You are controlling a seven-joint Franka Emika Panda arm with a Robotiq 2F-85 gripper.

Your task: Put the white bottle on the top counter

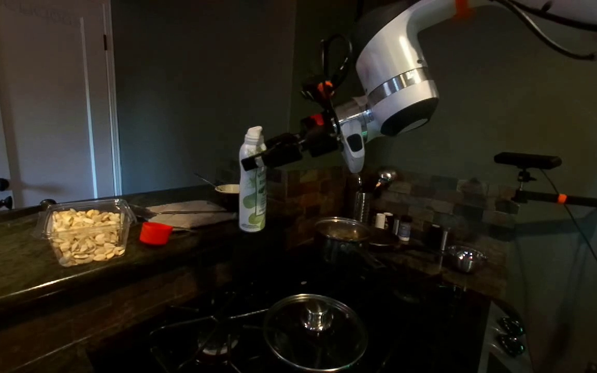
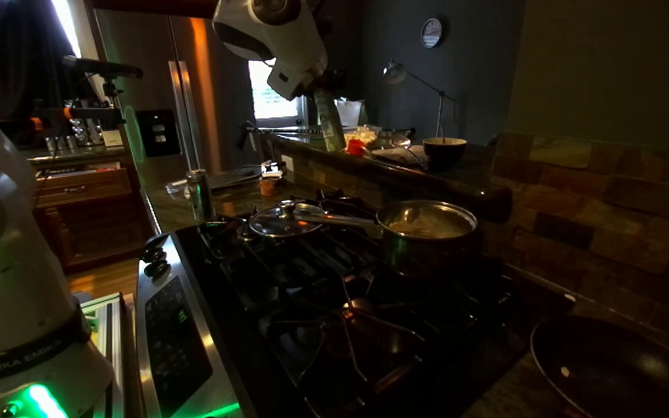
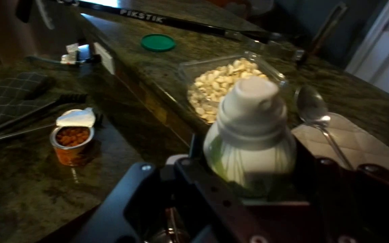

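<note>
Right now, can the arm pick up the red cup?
Probably not: the hand holds the bottle, so it would likely need to release that first. Otherwise, the cup sits uncovered on the counter.

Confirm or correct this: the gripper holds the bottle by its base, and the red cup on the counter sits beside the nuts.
Not quite: an exterior view shows the gripper holding the bottle by its upper part, not its base. The rest stands: the red cup on the counter sits beside the nuts.
</note>
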